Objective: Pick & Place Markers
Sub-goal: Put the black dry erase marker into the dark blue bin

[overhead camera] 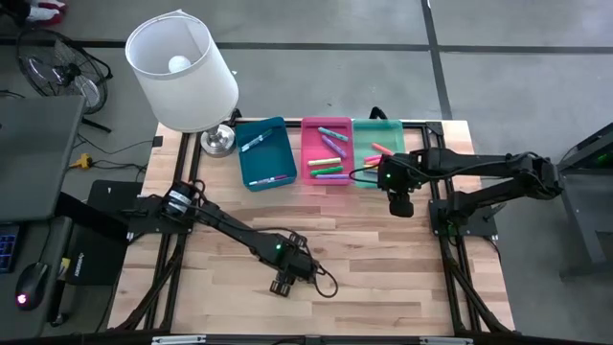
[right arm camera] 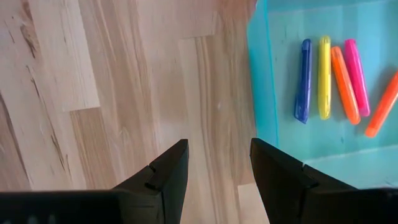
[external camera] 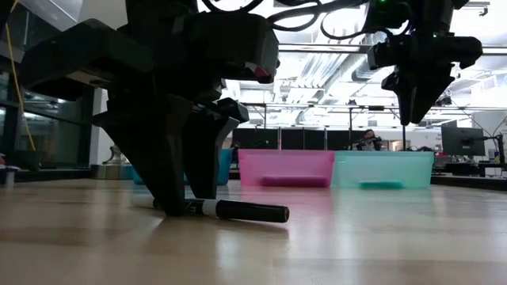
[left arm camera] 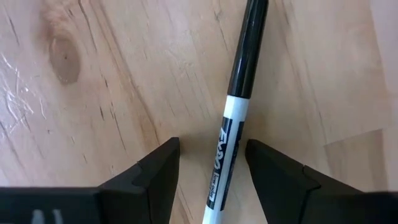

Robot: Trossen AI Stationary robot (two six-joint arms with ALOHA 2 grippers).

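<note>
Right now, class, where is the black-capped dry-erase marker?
The black-capped dry-erase marker lies flat on the bare wooden table near its front edge, between the open fingers of the left gripper, far from the trays.

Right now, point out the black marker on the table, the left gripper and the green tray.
black marker [left arm camera: 231,134], left wrist view, on its white barrel.
left gripper [left arm camera: 211,163], left wrist view, midway between the open fingertips straddling the marker.
green tray [external camera: 383,168], low view, on its front wall.

1. Right end effector [right arm camera: 214,171] hangs over bare wooden desk [right arm camera: 112,93], fingers apart, nothing between them.
2. Teal tray [right arm camera: 264,93] just beside it.
3. In tray: blue [right arm camera: 303,81], yellow [right arm camera: 324,78], orange [right arm camera: 344,84], pink [right arm camera: 356,76] markers side by side.
</note>
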